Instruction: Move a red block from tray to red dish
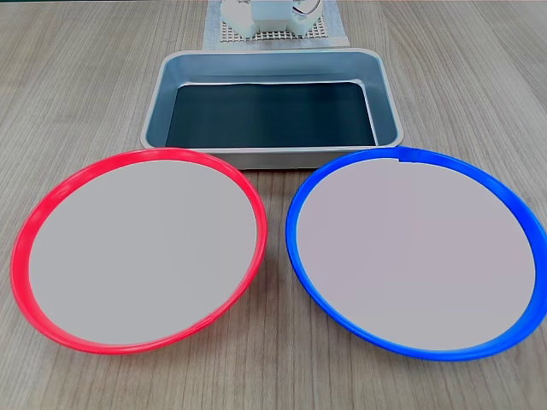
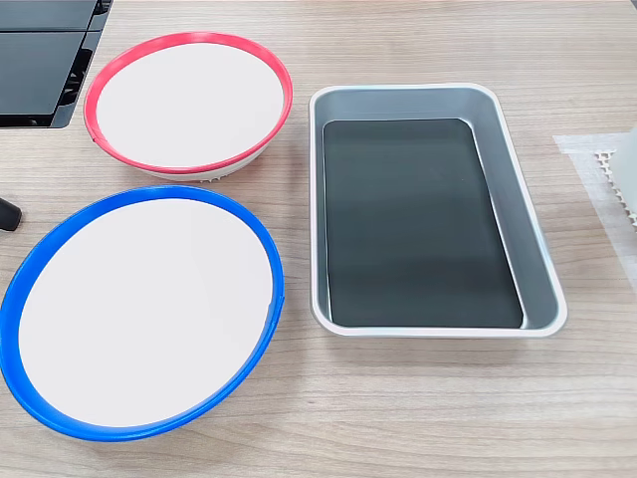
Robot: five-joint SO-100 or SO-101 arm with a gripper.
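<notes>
The tray (image 1: 161, 102) stands at the back of the wooden table, a silver pan with a dark bottom and nothing in it; another fixed view has it at the right (image 2: 518, 209). The red dish (image 1: 141, 248) lies in front of the tray to the left, its pale centre bare, and sits at the upper left in the other fixed view (image 2: 189, 100). The red block is out of view.
A blue-rimmed plate (image 1: 419, 256) lies beside the red dish, also bare (image 2: 144, 309). Behind the tray a white arm base (image 1: 261, 17) stands on a perforated mat. A black panel (image 2: 40, 60) and a small dark object (image 2: 8, 214) sit at the table's edge.
</notes>
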